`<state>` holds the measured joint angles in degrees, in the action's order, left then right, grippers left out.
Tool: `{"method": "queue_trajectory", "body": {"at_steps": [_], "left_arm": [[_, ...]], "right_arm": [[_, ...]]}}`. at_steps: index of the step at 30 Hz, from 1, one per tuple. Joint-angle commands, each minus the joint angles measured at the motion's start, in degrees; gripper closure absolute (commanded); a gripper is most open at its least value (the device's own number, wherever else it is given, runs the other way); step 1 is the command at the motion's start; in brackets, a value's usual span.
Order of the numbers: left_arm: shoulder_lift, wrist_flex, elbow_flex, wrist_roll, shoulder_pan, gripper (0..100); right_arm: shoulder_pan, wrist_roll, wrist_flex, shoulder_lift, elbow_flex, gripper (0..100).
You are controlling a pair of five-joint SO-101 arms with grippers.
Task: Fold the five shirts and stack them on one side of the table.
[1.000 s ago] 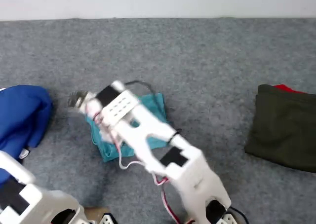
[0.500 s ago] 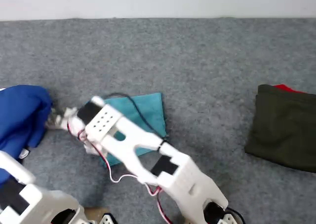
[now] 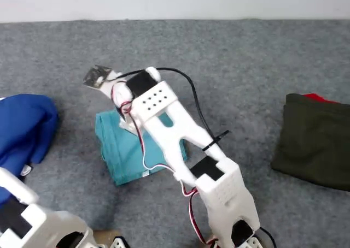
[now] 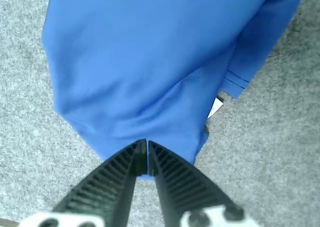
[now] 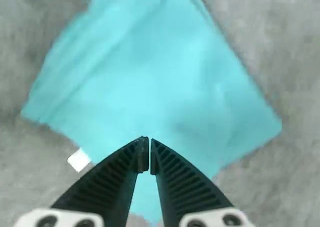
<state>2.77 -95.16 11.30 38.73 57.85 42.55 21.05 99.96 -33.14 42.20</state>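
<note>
Left pincer [image 4: 146, 146] first: its two jaws are shut tight, tips together, right over the near edge of the blue shirt [image 4: 150, 57]. I cannot tell if any cloth is caught between them. That blue shirt lies in a loose heap at the left edge of the table [image 3: 235, 57], not folded.

Next along, the teal shirt [image 3: 128, 149] lies folded flat, a bit left of the table's middle. A small white tag [image 5: 78, 160] sticks out at one edge. My right arm [image 3: 164, 122] stretches across it. The right pincer [image 5: 145, 144] is shut too, holding nothing. It hangs up in the air near the teal shirt's far left corner.

Over at the right edge sits a folded dark green shirt [image 3: 314, 141]. A red shirt [image 3: 319, 98] peeks out from under its far side.
</note>
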Motion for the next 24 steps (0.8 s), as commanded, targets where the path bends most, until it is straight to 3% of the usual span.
{"method": "queue_trajectory", "body": {"at_steps": [1,12,19,24], "left_arm": [[-3.7,-0.4,2.2,-0.1,0.4,98],[-3.7,-0.4,2.2,-0.1,0.4,98],[-3.7,-0.4,2.2,-0.1,0.0,98],[-3.7,-0.4,2.2,-0.1,0.1,98]], "right_arm": [[-2.1,-4.8,3.1,4.2,1.3,99.0],[-8.2,-11.1,2.8,12.4,-19.5,99.0],[-8.1,-12.8,-6.7,6.5,-31.3,99.0],[-7.2,-13.4,-6.0,3.4,-31.4,99.0]]}}
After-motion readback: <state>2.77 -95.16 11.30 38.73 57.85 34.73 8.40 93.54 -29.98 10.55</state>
